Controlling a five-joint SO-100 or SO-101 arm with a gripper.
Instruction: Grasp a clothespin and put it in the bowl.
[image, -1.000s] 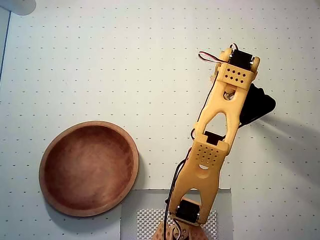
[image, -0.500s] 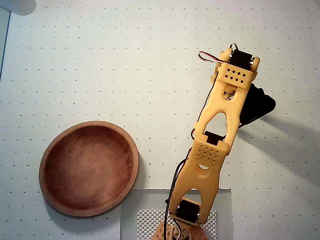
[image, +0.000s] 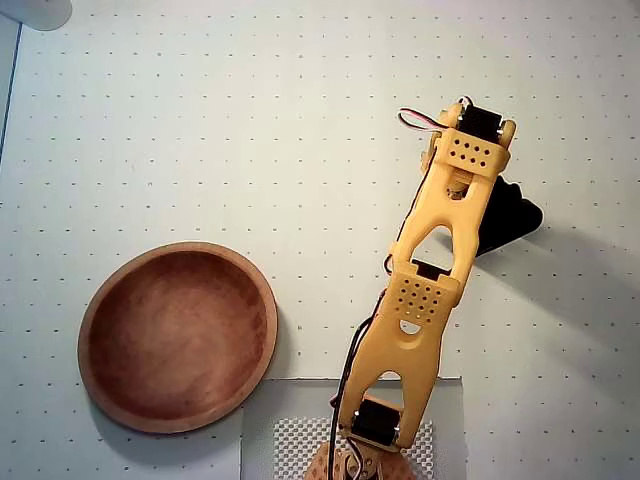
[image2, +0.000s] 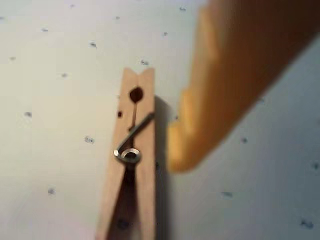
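Hovering low, my end effector (image2: 167, 150) shows one blurred orange finger (image2: 220, 95) just right of the clothespin (image2: 131, 165) lying flat on the table (image2: 50, 100), jaw state unclear to me, presumably lining up a grasp; the bowl (image: 178, 336) sits empty far left.

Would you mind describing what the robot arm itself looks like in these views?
The arm is yellow-orange plastic, with perforated plates and triangular cut-outs, black servo blocks at its joints, and red, white and black cables. In the wrist view, one blurred orange finger shows.
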